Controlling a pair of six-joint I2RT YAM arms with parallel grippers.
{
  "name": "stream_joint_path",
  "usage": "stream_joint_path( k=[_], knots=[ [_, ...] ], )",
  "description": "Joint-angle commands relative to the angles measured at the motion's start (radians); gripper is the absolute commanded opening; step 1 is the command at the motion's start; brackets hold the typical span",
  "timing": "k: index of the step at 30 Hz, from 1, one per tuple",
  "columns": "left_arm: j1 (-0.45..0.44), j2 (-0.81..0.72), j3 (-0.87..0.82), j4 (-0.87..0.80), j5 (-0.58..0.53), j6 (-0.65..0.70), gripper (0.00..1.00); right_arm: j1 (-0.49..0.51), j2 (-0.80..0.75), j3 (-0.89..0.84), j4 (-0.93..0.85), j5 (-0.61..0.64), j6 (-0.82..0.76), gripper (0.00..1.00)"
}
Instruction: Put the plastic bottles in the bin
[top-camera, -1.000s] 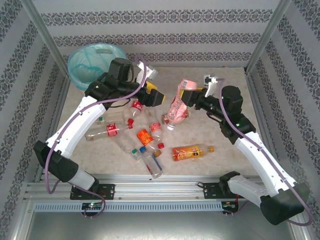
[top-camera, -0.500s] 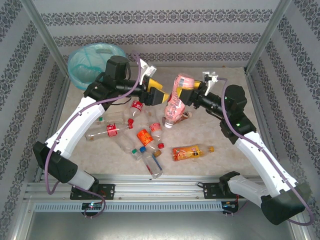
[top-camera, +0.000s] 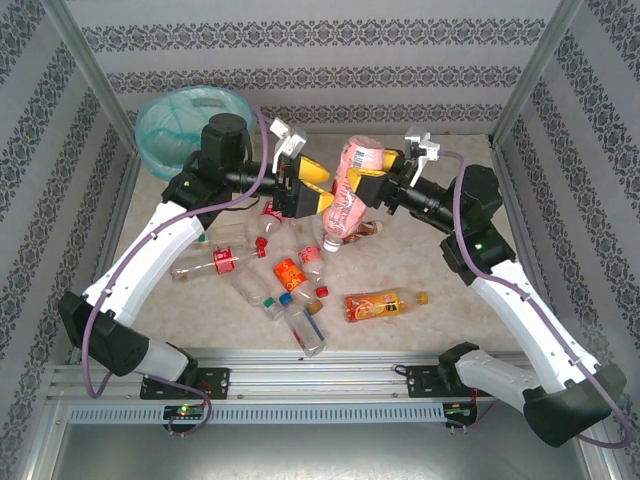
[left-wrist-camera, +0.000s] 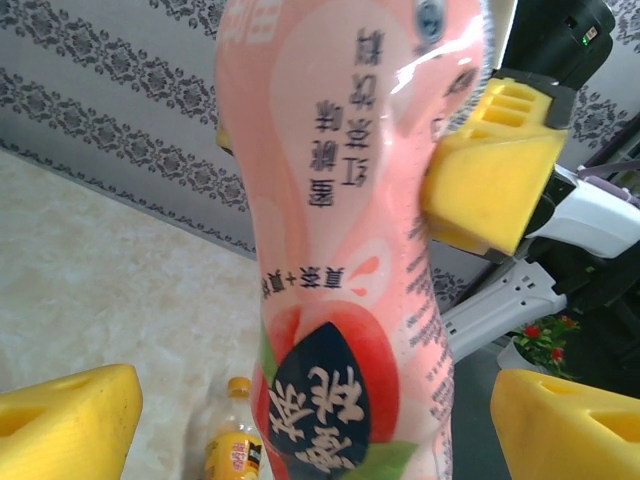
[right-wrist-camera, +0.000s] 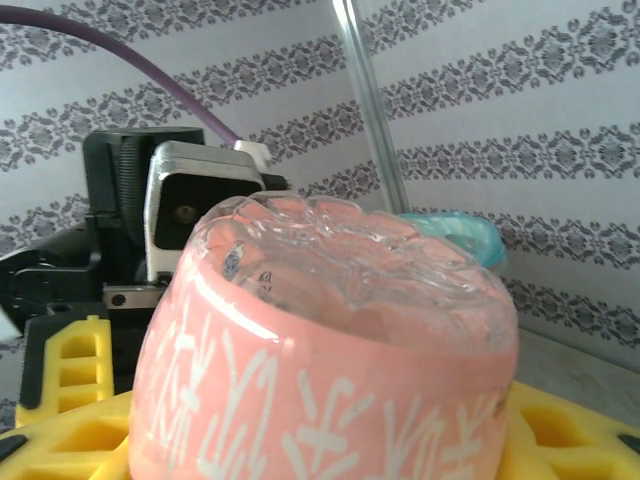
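My right fingers (left-wrist-camera: 490, 165) clamp the pink bottle (left-wrist-camera: 340, 250) near its base, cap down above the worktop, while my left fingers (left-wrist-camera: 60, 420) gape just short of its light, slick, crushable body, likely best gripped at the waist.

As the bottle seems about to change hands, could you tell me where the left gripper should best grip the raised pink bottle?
Probably the pinched waist of the pink bottle, below the right gripper, which clamps the base end. Come from the left arm's side, the open left gripper facing it: the bottle hangs cap-down, tilted, its lower half free.
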Motion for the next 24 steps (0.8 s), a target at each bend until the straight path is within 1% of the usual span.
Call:
stream_joint_path(
  k=[1, 5, 7, 9, 11, 13, 16, 19, 21, 24],
  knots=[
    [0.007, -0.02, -0.026, 0.08, 0.059, -0.037, 0.91, 0.022, 0.012, 0.042, 0.073, -0.036, -0.012, 0.54],
    [0.007, -0.025, -0.065, 0.207, 0.102, -0.132, 0.92, 0.051, 0.041, 0.068, 0.103, -0.047, 0.005, 0.54],
    [0.007, -0.028, -0.09, 0.303, 0.133, -0.198, 0.91, 0.071, 0.058, 0.081, 0.116, -0.048, 0.003, 0.54],
    [0.007, -0.031, -0.103, 0.344, 0.151, -0.224, 0.91, 0.088, 0.077, 0.093, 0.124, -0.052, 0.002, 0.54],
    [0.007, -0.036, -0.103, 0.319, 0.15, -0.205, 0.9, 0.101, 0.093, 0.104, 0.13, -0.055, 0.0, 0.54],
    [0.007, -0.04, -0.094, 0.252, 0.134, -0.151, 0.88, 0.114, 0.109, 0.109, 0.138, -0.052, 0.0, 0.54],
    [0.007, -0.047, -0.086, 0.19, 0.115, -0.098, 0.82, 0.122, 0.125, 0.114, 0.145, -0.054, 0.0, 0.54],
    [0.006, -0.057, -0.1, 0.204, 0.109, -0.09, 0.74, 0.124, 0.128, 0.108, 0.151, -0.05, 0.001, 0.55],
    [0.006, -0.059, -0.107, 0.226, 0.108, -0.099, 0.7, 0.126, 0.127, 0.103, 0.152, -0.045, 0.002, 0.56],
    [0.008, -0.061, -0.109, 0.236, 0.105, -0.101, 0.65, 0.125, 0.119, 0.09, 0.149, -0.025, -0.001, 0.61]
  ],
)
